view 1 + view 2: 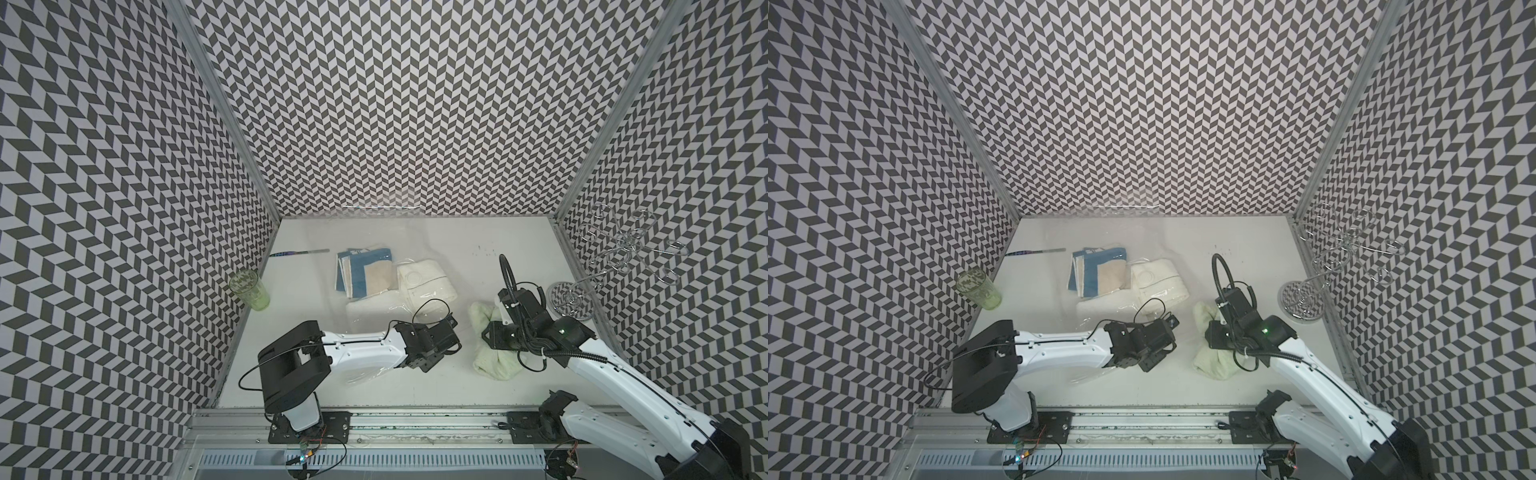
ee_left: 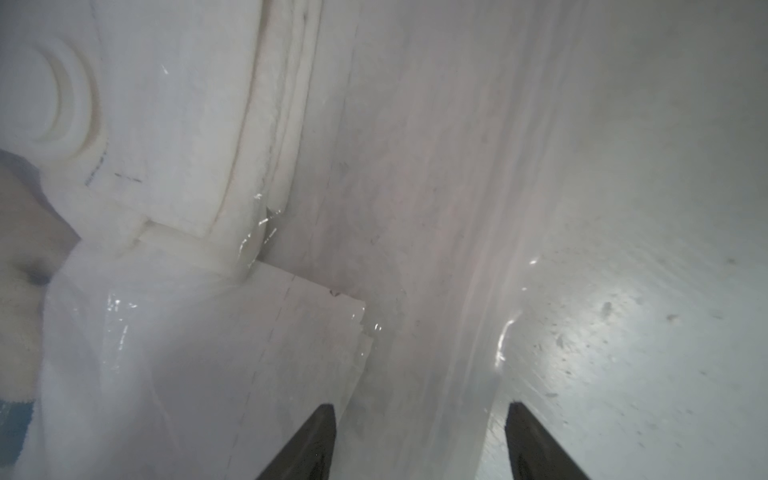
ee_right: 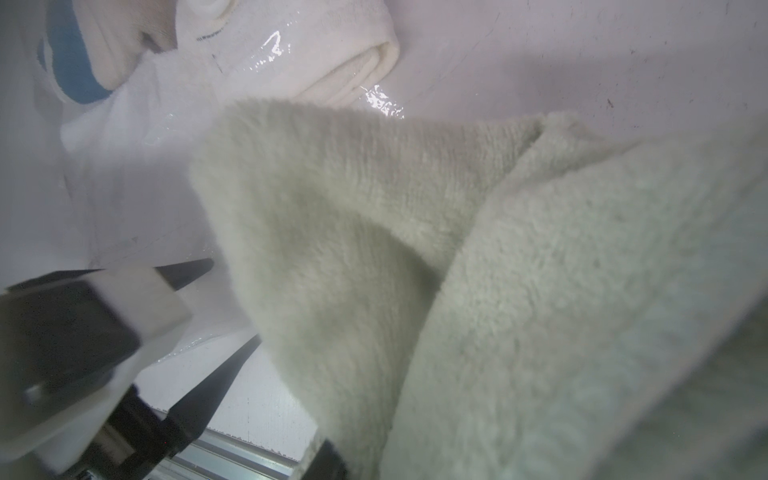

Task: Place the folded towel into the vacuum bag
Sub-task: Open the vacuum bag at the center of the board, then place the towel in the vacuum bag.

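Right tool (image 1: 485, 333) clamps the towel (image 1: 496, 365) (fingers buried in it); left tool (image 2: 420, 407) gapes over the vacuum bag (image 2: 415, 216).

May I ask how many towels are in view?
4: a pale green towel in the right gripper; a blue-and-beige towel, a cream towel and a white towel under the plastic of the vacuum bag; more may be hidden.

Robot lab test cell: chevron-patterned walls (image 1: 415, 104) box in white tabletop (image 1: 457, 386), robot arms (image 1: 361, 353) bolted to aluminium rail (image 1: 415, 417).
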`<state>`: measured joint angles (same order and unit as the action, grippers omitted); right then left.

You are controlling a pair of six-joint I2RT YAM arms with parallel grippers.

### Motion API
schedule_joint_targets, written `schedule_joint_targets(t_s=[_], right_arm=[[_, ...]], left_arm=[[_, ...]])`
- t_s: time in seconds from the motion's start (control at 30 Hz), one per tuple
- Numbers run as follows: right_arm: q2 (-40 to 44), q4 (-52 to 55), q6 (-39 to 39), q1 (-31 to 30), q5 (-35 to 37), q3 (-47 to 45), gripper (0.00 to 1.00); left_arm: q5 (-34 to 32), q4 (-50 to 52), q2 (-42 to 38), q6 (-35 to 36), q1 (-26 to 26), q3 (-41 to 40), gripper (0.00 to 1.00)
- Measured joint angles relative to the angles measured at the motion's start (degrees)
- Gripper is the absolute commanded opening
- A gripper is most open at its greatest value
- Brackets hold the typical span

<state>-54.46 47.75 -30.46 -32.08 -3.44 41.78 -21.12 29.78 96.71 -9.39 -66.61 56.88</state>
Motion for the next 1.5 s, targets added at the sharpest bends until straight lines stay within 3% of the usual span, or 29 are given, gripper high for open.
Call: schedule_joint_targets(t_s=[0.1,0.37,0.5,0.67,0.77,1.0,1.13,1.23,1.33,1.5], right_arm=[[0.00,-0.02,0.00,0.00,-0.02,0.00,0.02],[0.15,-0.22,0.31,-0.33,-0.85,-0.07,0.02],[2.01,-0.98,0.61,-5.81,-0.42,-0.07,0.02],[2.54,-5.97,-0.55,-22.62,1.81,-0.85,0.02],[-2.23,-9.53,-0.26,-28.44,2.86,-1.62,0.02],[-15.30,-17.09,4.96,-30.01,7.76,-0.81,0.00],[-20.46,-20.15,8.81,-27.52,11.19,2.05,0.01],[-22.51,-23.28,11.82,-23.15,12.35,2.62,0.10],[-24.46,-25.88,14.91,-20.28,14.38,2.62,0.40],[-31.23,-30.93,18.93,-18.99,15.65,2.75,0.60]], left_arm=[[-1.79,-0.02,0.66,1.05,0.37,-0.17,0.51],[-3.93,-0.61,-2.03,2.89,1.66,-0.09,0.02],[-2.01,-0.55,-7.45,2.23,4.09,0.50,0.00],[1.92,-1.38,-17.33,0.00,9.35,3.37,0.00],[3.50,-2.47,-19.96,-1.16,9.90,4.96,0.00],[6.08,-3.15,-19.67,-2.82,10.38,5.11,0.00],[7.37,-3.19,-20.02,-3.34,10.56,5.09,0.00],[7.74,-3.43,-20.17,-3.72,10.88,4.85,0.00],[8.11,-3.87,-20.22,-4.00,11.21,4.13,0.00],[8.94,-4.39,-20.22,-4.79,11.56,2.84,0.00]])
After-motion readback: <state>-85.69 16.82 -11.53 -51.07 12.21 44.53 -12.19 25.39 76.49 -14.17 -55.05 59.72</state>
